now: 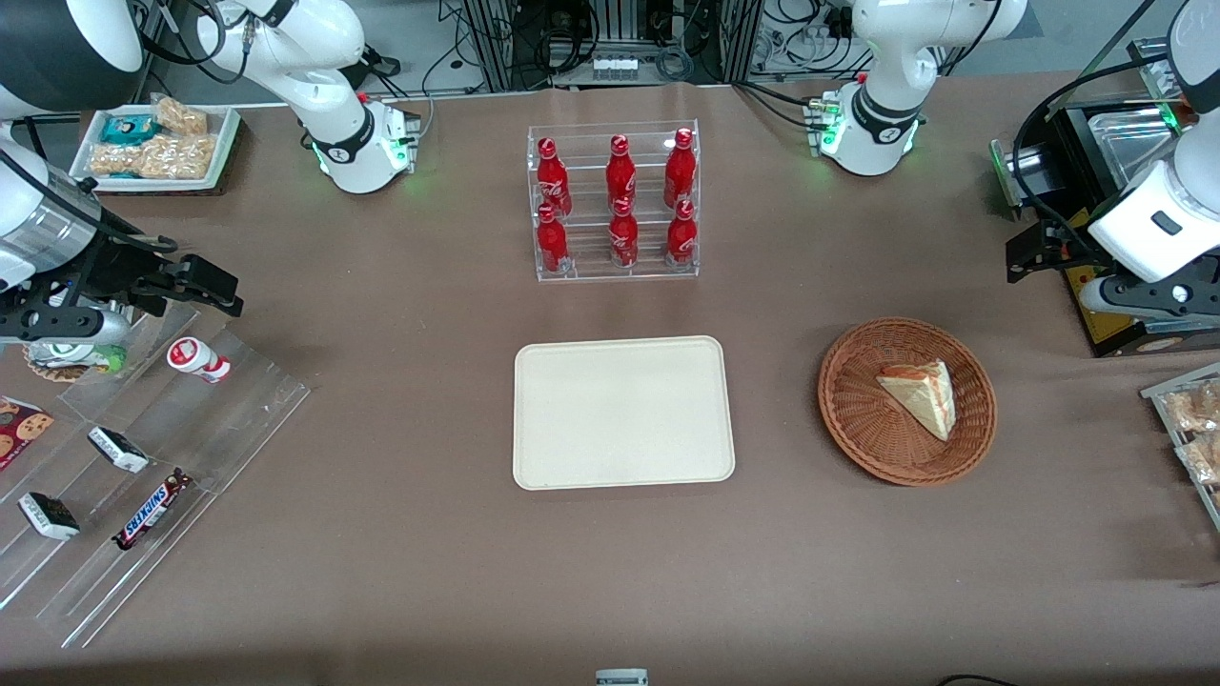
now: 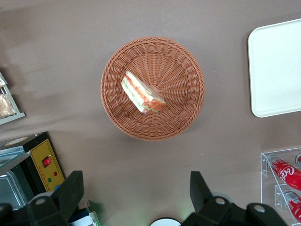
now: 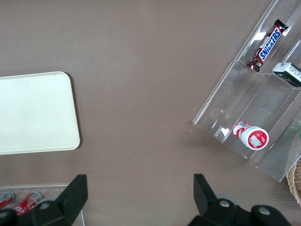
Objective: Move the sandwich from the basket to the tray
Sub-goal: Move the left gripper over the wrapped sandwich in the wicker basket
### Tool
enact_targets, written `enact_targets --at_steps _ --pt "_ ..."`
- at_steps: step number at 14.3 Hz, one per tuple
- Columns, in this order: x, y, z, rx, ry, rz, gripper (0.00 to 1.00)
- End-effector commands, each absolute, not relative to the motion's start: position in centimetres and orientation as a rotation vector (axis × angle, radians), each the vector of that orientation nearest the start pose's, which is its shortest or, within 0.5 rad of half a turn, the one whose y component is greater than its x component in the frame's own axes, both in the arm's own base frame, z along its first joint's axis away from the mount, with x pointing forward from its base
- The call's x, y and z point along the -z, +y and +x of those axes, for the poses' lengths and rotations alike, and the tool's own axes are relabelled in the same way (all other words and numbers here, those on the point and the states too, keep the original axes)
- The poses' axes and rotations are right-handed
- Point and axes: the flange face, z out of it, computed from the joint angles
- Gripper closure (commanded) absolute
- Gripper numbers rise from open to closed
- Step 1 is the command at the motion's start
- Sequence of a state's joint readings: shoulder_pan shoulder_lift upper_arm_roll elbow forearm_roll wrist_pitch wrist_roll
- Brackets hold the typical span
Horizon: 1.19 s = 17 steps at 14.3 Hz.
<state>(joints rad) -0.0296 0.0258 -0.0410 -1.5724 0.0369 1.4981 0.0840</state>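
The sandwich [image 1: 920, 395], a pale wedge with red and green filling, lies in the round reddish-brown wicker basket [image 1: 858, 448]. The cream tray [image 1: 624, 412] sits bare at mid-table, beside the basket toward the parked arm's end. My left gripper [image 1: 1027, 259] hangs above the table, farther from the front camera than the basket and toward the working arm's end. The left wrist view shows the sandwich [image 2: 141, 92], the basket [image 2: 183, 108], a part of the tray [image 2: 277, 70] and my gripper [image 2: 135, 181], open wide, empty and well apart from the basket.
A clear rack of red cola bottles [image 1: 615, 205] stands farther from the front camera than the tray. A black appliance with a yellow panel [image 1: 1106, 324] and a rack of wrapped snacks [image 1: 1191, 429] flank the basket. A clear stepped stand with snack bars [image 1: 143, 476] lies toward the parked arm's end.
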Motion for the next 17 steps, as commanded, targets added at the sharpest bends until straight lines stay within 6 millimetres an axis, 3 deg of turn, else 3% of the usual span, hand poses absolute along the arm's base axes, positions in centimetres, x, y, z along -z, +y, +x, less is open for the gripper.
enact_targets --at_steps 1,6,8,10,12,15,17 --pt "-60.6 -3.4 55.4 -0.158 0.25 -3.091 0.0" --pt "-60.2 -3.2 55.5 -0.172 0.249 -3.08 0.0" --pt "-59.1 -3.1 55.8 -0.204 0.233 -3.078 0.0" --pt "-55.6 -2.8 57.2 -0.28 0.227 -3.074 0.0" --pt "-50.6 -2.8 58.4 -0.318 0.228 -3.07 0.0" --pt "-42.3 -2.6 57.9 -0.207 0.209 -3.08 0.0" --pt "-38.7 -2.3 57.4 -0.152 0.119 -3.035 0.0"
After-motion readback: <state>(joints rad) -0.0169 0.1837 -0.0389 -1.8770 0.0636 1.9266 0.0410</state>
